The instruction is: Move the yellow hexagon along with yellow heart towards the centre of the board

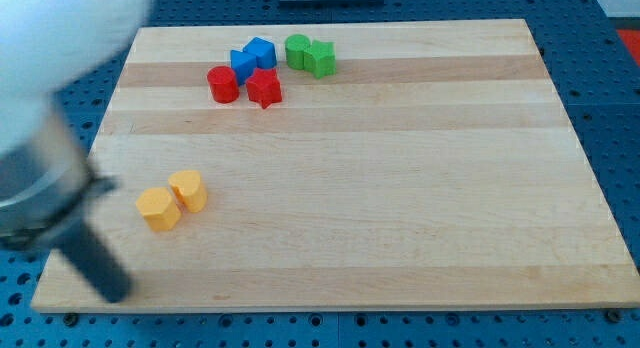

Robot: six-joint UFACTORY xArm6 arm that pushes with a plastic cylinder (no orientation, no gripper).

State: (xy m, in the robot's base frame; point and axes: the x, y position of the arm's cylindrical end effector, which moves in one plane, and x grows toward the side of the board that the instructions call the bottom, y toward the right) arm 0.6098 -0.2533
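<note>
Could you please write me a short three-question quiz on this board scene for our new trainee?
1. True or false: my tip touches a yellow block.
2. How many blocks form the cluster near the view's top?
3. Which yellow block lies nearer the board centre: A) yellow hexagon, B) yellow heart?

Key:
1. False; it sits apart, toward the view's bottom-left of them.
2. Six: red cylinder, red star, two blue blocks, green cylinder, green star.
3. B.

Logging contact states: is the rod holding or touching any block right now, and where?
Nothing is held. My tip rests on the wooden board, apart from the yellow hexagon block and yellow heart block.
</note>
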